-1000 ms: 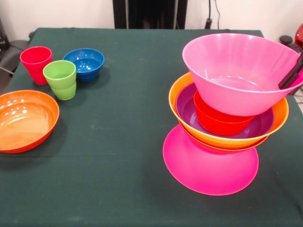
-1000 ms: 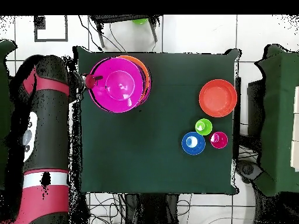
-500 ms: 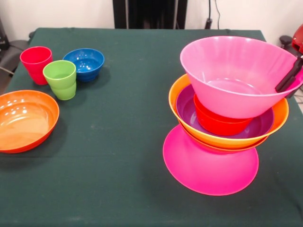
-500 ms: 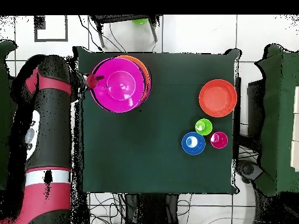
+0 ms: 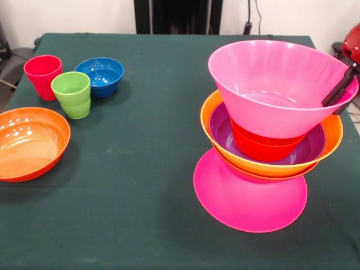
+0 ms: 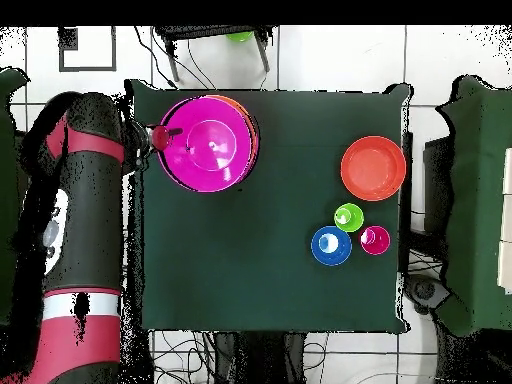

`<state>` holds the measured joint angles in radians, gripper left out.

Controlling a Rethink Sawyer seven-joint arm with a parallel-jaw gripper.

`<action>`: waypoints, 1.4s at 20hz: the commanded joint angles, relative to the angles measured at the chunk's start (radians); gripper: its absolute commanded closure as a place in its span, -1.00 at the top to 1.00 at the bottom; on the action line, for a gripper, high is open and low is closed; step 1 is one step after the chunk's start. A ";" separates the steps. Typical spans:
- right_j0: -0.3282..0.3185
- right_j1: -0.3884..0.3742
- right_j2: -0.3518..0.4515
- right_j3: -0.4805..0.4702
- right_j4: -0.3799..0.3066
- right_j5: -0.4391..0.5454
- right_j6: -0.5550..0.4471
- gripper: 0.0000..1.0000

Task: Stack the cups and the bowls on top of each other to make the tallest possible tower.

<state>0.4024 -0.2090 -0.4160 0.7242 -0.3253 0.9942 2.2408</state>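
Pincer (image 5: 341, 89) fingers, thin and black, clamp the right-hand rim of the large glossy hot pink plastic bowl (image 5: 278, 84), one finger lying inside the wall and the rest of the tool outside it; seen from overhead, the pincer (image 6: 162, 137) meets that bowl (image 6: 207, 141) at the edge nearest the red and black arm (image 6: 75, 220). This pink bowl is held upright and roughly level, with its base just above the small red-orange bowl (image 5: 260, 147). That small bowl nests in the medium purple bowl (image 5: 220, 125), which nests in the large orange bowl (image 5: 209, 109); under the orange rim a thin red-orange edge shows. Below all of them an upturned hot pink bowl (image 5: 247, 199) rests on the dark green table (image 5: 152, 169) as the foot of the tower.

Well apart from the tower, across the table, a shallow red-orange bowl (image 5: 28, 142) stands alone. Just beyond it the lime green plastic tumbler (image 5: 72, 94) stands upright, close beside the red plastic tumbler (image 5: 43, 75) and the small blue bowl (image 5: 100, 75).
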 commanded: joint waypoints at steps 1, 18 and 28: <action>-0.019 -0.010 0.044 0.047 0.008 -0.020 0.102 -1.00; -0.008 0.016 0.054 0.081 0.018 -0.055 0.156 -1.00; -0.004 0.014 0.055 0.105 0.032 -0.061 0.164 -1.00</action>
<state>0.4025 -0.1962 -0.4199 0.7351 -0.3166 0.9721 2.2408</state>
